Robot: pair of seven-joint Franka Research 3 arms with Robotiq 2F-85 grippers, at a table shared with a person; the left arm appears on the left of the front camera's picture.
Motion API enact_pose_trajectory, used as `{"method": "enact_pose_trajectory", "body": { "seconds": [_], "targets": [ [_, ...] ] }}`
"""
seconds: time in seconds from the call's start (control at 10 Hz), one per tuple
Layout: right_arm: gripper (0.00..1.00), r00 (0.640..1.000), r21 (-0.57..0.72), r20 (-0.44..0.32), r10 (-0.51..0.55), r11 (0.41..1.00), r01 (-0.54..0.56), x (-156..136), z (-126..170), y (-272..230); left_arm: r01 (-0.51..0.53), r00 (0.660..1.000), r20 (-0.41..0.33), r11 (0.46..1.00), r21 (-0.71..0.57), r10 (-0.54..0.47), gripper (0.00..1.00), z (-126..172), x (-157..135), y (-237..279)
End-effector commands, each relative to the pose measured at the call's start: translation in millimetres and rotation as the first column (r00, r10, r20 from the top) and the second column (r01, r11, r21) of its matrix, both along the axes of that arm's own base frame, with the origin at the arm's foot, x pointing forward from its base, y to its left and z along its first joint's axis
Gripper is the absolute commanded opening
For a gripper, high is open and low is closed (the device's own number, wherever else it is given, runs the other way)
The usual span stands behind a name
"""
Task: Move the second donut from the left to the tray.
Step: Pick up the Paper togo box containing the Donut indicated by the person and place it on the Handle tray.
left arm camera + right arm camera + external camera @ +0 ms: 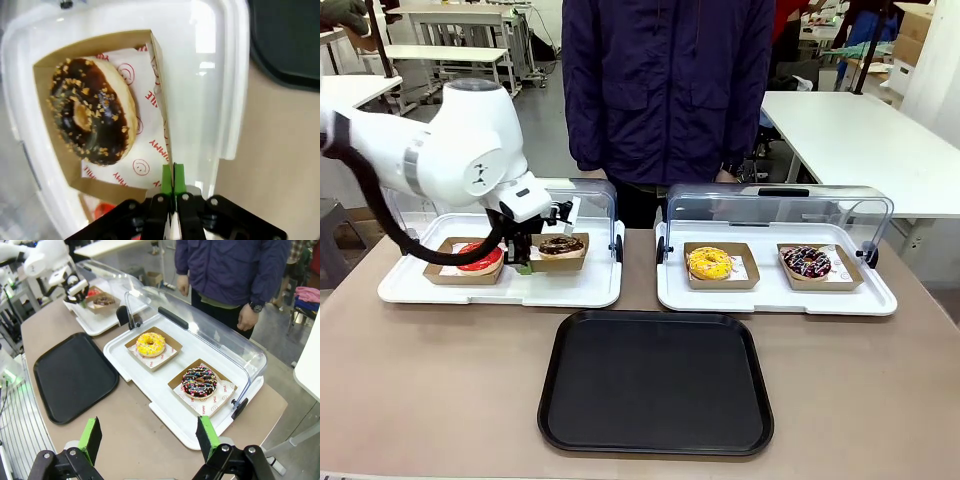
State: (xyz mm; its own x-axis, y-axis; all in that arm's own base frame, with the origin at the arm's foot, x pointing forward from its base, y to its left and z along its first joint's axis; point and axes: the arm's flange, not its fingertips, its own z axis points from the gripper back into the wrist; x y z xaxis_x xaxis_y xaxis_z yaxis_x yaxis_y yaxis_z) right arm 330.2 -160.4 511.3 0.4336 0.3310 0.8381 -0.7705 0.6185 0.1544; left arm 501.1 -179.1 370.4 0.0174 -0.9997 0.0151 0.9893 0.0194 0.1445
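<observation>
The chocolate-glazed donut with pale crumbs (561, 245) (90, 111) (103, 301) is in its brown cardboard holder (159, 75), held just above the left white tray (500, 290). My left gripper (525, 262) (173, 179) is shut, its green pads pinching the holder's side wall. The black tray (655, 385) (75, 375) lies bare at the table's front middle. My right gripper (148, 440) hangs open high above the right end of the table, holding nothing.
A red-glazed donut (480, 258) sits just left of the held holder. On the right white tray (775, 295) are a yellow donut (710, 263) and a sprinkled dark donut (807, 262). Both clear lids stand open behind. A person (665, 90) stands at the far side.
</observation>
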Motion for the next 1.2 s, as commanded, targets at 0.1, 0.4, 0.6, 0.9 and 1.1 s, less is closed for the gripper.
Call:
{"method": "enact_pose_trajectory", "body": {
  "seconds": [0.1, 0.4, 0.6, 0.9, 1.1],
  "targets": [
    [1.00, 0.999, 0.012, 0.035, 0.013, 1.000, -0.013, 3, 1, 0, -0.023, 0.997, 0.076, 0.999, -0.029, 0.026, 0.02, 25, -66, 3],
    [1.00, 0.999, 0.012, 0.035, 0.013, 1.000, -0.013, 3, 1, 0, -0.064, 0.993, 0.097, 0.994, -0.086, 0.072, 0.02, 37, -115, -16],
    [1.00, 0.999, 0.012, 0.035, 0.013, 1.000, -0.013, 3, 1, 0, -0.076, 0.993, 0.086, 0.991, -0.109, 0.086, 0.02, 41, -146, -36],
    [1.00, 0.999, 0.012, 0.035, 0.013, 1.000, -0.013, 3, 1, 0, 0.001, 0.998, 0.068, 0.991, -0.131, 0.007, 0.02, 36, -181, -84],
    [1.00, 0.999, 0.012, 0.035, 0.013, 1.000, -0.013, 3, 1, 0, 0.025, 0.998, 0.068, 0.989, -0.148, -0.015, 0.02, 28, -194, -107]
  ]
}}
